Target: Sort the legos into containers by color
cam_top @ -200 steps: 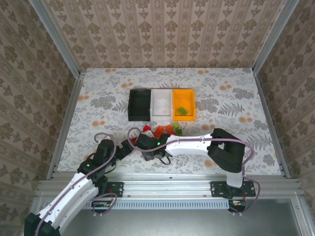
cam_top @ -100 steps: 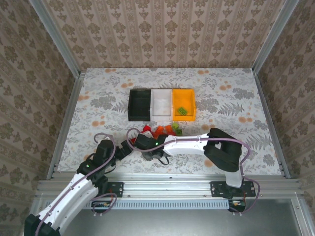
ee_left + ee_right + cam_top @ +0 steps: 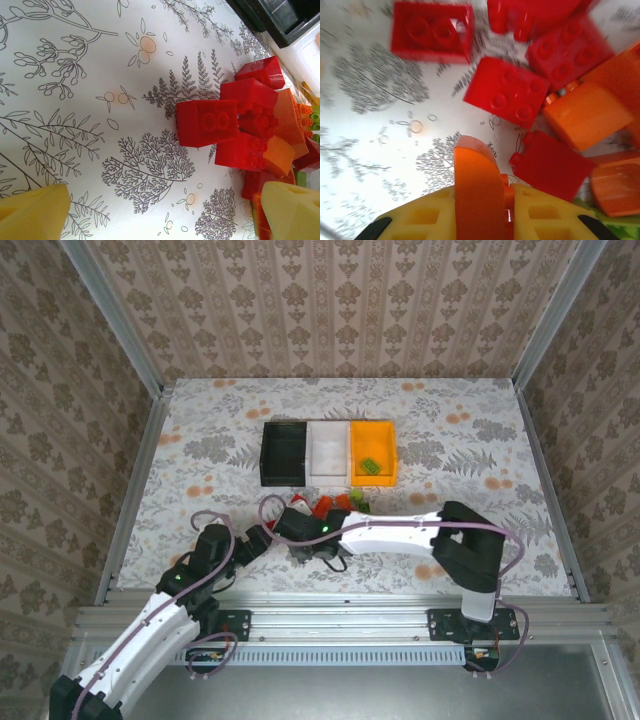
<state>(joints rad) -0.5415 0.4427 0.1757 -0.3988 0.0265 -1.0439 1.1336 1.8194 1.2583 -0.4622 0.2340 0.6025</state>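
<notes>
Right gripper [image 3: 482, 200] clamped tight on curved orange lego [image 3: 475, 180], at edge of pile. Left gripper [image 3: 160, 215] spread wide, empty, over patterned tabletop [image 3: 75, 100] beside red legos [image 3: 207, 122]. Red and orange bricks heaped near bin row: black bin [image 3: 265, 455], white bin [image 3: 328, 426], orange-yellow bin [image 3: 391, 445] holding green lego [image 3: 370, 467].

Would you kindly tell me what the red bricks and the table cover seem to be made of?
Red bricks: likely hard moulded plastic, glossy; highlights sit on their studs. Table cover: printed sheet, matte, perhaps paper or vinyl; flat leaf pattern, no glare.
</notes>
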